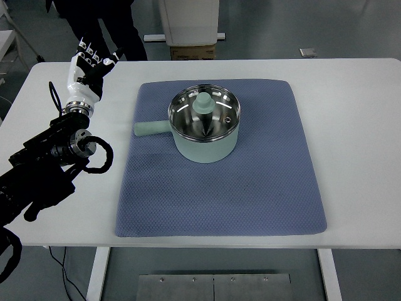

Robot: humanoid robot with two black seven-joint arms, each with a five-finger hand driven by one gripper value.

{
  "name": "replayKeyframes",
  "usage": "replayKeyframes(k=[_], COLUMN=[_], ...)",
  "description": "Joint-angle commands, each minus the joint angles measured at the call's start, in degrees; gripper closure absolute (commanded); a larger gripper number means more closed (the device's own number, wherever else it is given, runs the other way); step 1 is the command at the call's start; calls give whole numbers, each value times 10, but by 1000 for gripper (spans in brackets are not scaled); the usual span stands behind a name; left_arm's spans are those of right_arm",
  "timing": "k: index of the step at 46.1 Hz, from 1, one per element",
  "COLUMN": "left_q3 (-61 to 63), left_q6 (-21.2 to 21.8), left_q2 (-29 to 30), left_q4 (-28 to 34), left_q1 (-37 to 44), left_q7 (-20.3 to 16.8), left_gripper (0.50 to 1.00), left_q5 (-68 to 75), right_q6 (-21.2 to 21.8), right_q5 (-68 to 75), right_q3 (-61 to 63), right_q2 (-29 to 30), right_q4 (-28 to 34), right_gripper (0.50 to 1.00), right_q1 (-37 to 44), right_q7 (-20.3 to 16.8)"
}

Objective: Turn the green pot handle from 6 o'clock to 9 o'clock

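Green pot point(205, 135) on blue mat point(250, 200); its handle point(150, 128) points to 9 o'clock, so rotation appears complete. Left hand point(88, 69), fingers spread and empty, hovers well apart; withdrawal likely remains.

Single top view, steep downward look from my side, mid-distance. White rectangular table point(351, 125) fills frame; my white left-hand fingers point(88, 58) sit upper-left. No second view to share with.
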Motion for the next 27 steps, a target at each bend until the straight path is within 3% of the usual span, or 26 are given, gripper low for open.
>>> replayKeyframes(k=[1,13,27], left_q3=[-3,-2,-1], left_q6=[-14,-49,-51], left_q2=[-5,-23,-38], left_q4=[14,29,48], left_q1=[0,10,10], left_q7=[11,31,30], left_gripper=[500,500,500], left_q5=[-9,-15,-8], right_q6=[-1,0,0], right_q5=[0,0,1], right_q3=[1,1,1], right_q2=[0,0,0], right_q4=[0,0,0], right_gripper=[500,500,500], right_q1=[0,0,0], right_q7=[0,1,1])
